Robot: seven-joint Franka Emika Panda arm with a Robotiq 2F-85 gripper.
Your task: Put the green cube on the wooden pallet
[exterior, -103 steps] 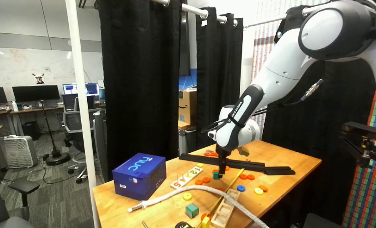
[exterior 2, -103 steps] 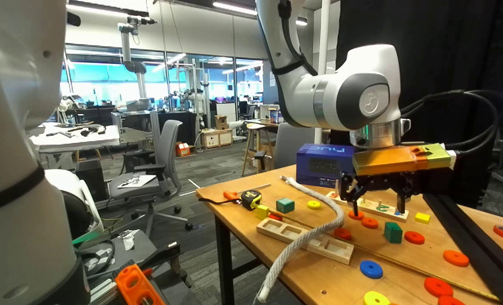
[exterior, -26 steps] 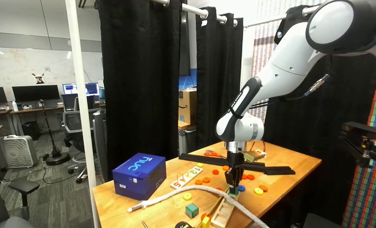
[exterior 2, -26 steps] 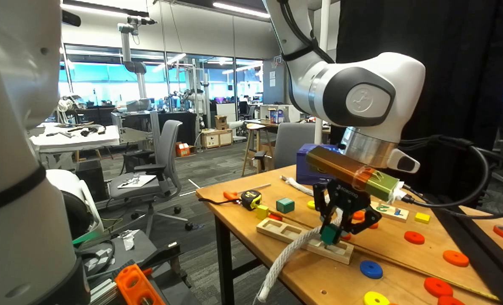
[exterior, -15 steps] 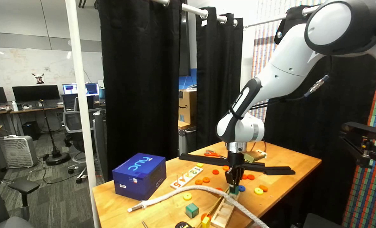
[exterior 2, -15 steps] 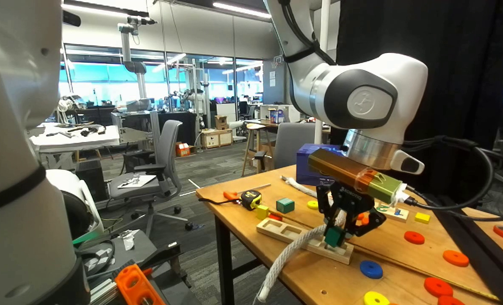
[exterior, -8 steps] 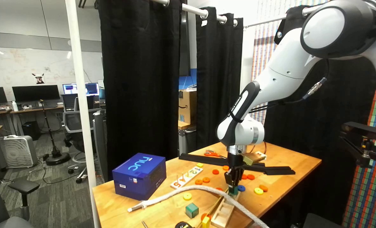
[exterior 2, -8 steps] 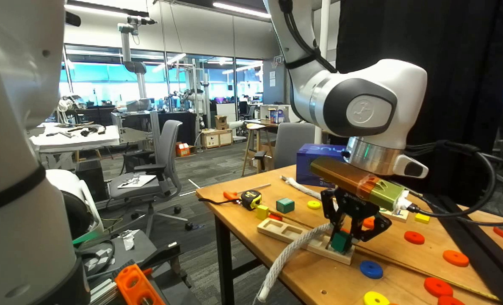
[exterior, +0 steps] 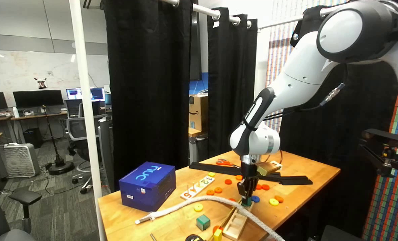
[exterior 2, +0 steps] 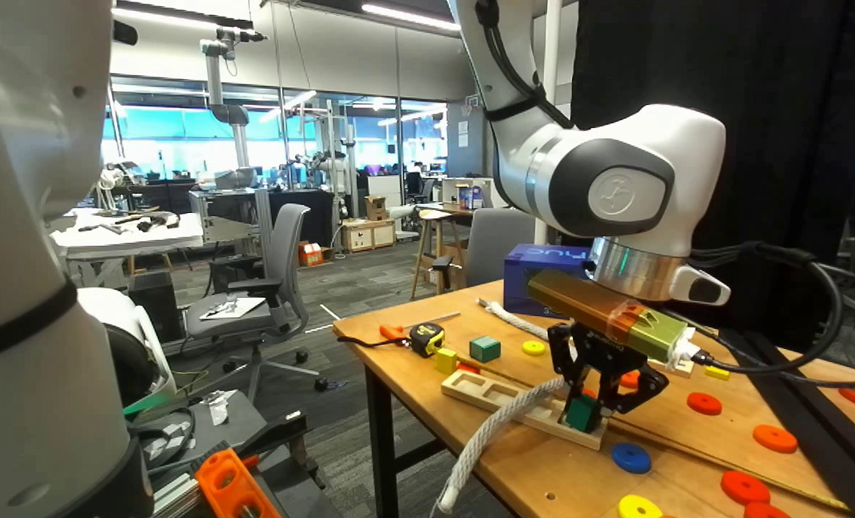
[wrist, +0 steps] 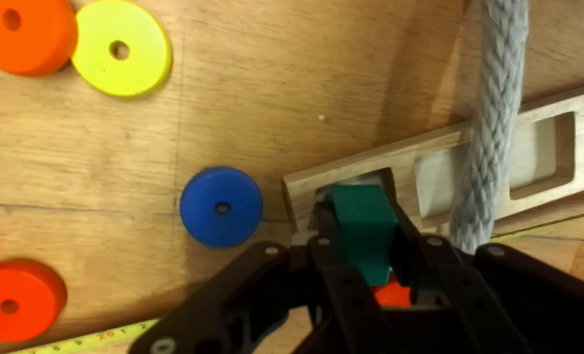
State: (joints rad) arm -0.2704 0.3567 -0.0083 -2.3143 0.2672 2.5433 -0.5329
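Note:
The green cube (wrist: 363,216) is pinched between my gripper's (wrist: 363,211) fingers in the wrist view, at the end compartment of the wooden pallet (wrist: 405,191). In an exterior view that cube (exterior 2: 581,413) looks slightly tilted, its lower part down at the pallet (exterior 2: 471,398); whether it touches the compartment floor is hidden. My gripper points down with both fingers against the cube's sides. A second green cube (exterior 2: 485,349) stands apart on the table, also seen in an exterior view as a green block (exterior: 203,222).
A grey rope (wrist: 493,113) lies across the pallet beside the gripper. Close to the pallet's end is a blue disc (wrist: 221,206). A yellow tape measure blade (wrist: 110,337) runs along the pallet. The blue box (exterior: 147,186), a yellow block (exterior 2: 446,360) and several coloured discs share the table.
Several seconds ago the cube stood on the table with my gripper open. Since then it was gripped and carried over the pallet. In the last second gripper and cube lowered; the pallet shifted slightly.

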